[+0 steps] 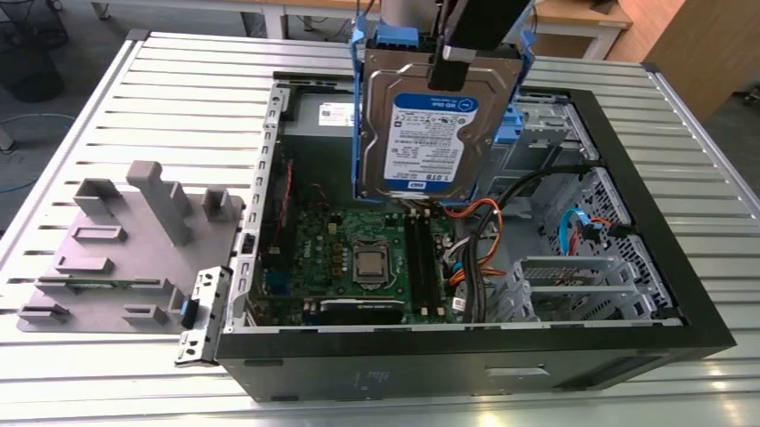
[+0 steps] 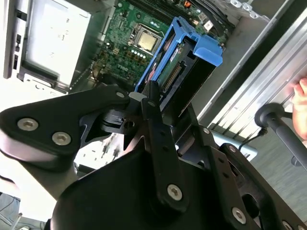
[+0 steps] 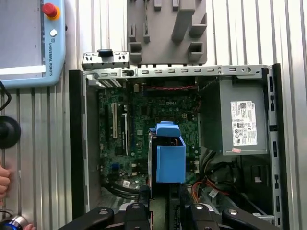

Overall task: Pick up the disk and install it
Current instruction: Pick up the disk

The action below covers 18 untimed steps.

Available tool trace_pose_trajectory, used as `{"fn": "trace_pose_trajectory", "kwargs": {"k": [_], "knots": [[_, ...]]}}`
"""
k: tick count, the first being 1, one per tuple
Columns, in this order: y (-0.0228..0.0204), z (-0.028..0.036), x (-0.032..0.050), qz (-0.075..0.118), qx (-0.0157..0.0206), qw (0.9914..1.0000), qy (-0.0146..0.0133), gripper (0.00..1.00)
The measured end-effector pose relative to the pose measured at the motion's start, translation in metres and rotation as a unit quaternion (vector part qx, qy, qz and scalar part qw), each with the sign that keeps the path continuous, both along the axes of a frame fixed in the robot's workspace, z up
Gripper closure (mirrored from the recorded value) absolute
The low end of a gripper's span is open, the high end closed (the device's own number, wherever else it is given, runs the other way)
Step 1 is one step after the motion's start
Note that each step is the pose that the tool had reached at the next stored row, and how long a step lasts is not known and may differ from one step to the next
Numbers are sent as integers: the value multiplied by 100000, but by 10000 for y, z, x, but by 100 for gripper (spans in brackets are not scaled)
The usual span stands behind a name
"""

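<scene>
The tool (image 1: pixel 451 69), clamped on the disk (image 1: pixel 433 133), holds it upright above the open case (image 1: pixel 665 294) on the slatted table (image 1: pixel 178 98).

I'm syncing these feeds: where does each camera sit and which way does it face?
Exterior view: off the arm, high, looking down into the computer case; gripper holds the disk.
First wrist view: on the arm, facing straight down into the case; gripper shows.
Second wrist view: on the arm, slanting past the gripper toward the disk.
All share disk and motherboard.
</scene>
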<state>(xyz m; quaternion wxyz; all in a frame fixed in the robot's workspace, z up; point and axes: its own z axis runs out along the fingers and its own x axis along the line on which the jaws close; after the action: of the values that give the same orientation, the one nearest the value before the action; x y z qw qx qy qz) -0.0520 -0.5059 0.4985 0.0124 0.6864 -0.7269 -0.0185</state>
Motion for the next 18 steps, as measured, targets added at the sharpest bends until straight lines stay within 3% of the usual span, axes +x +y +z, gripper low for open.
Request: {"fn": "trace_pose_trajectory", "kwargs": {"k": [9,18], "knots": [[-239,0,0,0,-154,100000,3,65],[-399,-1,0,-1,-350,99999,3,65]]}}
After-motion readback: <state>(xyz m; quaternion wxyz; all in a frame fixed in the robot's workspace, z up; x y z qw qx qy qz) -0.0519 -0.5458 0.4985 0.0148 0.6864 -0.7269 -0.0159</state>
